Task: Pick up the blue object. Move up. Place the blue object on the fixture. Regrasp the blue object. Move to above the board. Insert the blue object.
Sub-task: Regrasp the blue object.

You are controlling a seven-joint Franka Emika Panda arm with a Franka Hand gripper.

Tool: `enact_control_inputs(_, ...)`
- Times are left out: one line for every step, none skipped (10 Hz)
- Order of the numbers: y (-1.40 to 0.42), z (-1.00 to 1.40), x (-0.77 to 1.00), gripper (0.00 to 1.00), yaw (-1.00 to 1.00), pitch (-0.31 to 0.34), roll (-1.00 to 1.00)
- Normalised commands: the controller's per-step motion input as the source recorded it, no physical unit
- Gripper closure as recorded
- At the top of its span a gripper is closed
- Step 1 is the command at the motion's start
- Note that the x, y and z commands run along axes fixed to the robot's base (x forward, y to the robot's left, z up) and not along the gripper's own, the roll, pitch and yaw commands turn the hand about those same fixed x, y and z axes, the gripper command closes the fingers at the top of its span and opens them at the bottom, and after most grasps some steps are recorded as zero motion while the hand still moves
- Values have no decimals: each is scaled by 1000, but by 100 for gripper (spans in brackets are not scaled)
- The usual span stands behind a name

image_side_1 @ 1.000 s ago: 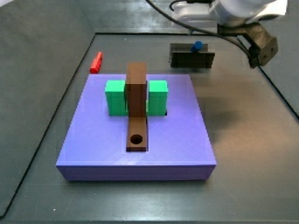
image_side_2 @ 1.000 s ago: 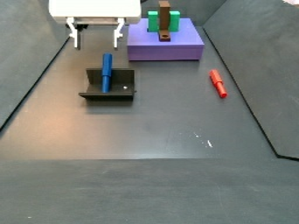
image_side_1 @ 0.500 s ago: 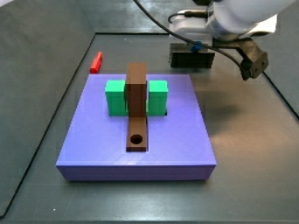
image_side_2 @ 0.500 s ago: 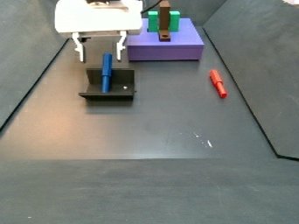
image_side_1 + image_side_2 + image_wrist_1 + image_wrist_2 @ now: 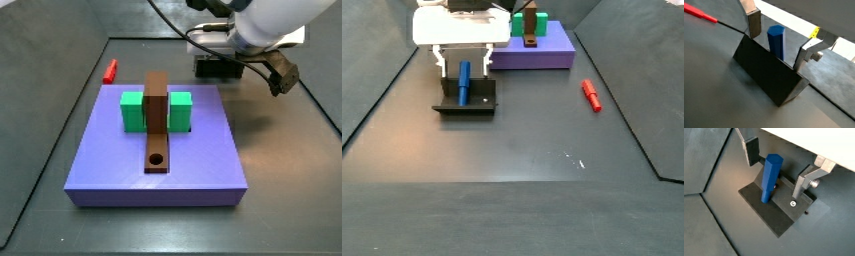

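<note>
step: regrasp, judged; blue object [image 5: 769, 178] already stands on the fixture [image 5: 771, 75], not yet gripped
gripper: gripper [image 5: 783, 164] low over the fixture, straddling the peg
fingers: fingers [image 5: 753, 24] wide apart, one plate each side of the peg, gaps visible in both wrist views, holding nothing
blue object: leaning upright on the fixture [image 5: 465, 98], at about 8 o'clock from the board [image 5: 543, 52]
next: probably close on the peg, lift, carry above the board [image 5: 160, 150]
distractor: red peg [image 5: 589, 95] on the floor, well apart
writing: none readable; small yellow tag [image 5: 814, 33], too blurred
</note>
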Motion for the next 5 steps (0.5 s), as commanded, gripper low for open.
enact_control_inputs(0,0,0,0,0,0,0)
enact_control_inputs(0,0,0,100,0,0,0)
enact_control_inputs(0,0,0,100,0,0,0)
enact_control_inputs(0,0,0,100,0,0,0)
enact_control_inputs(0,0,0,100,0,0,0)
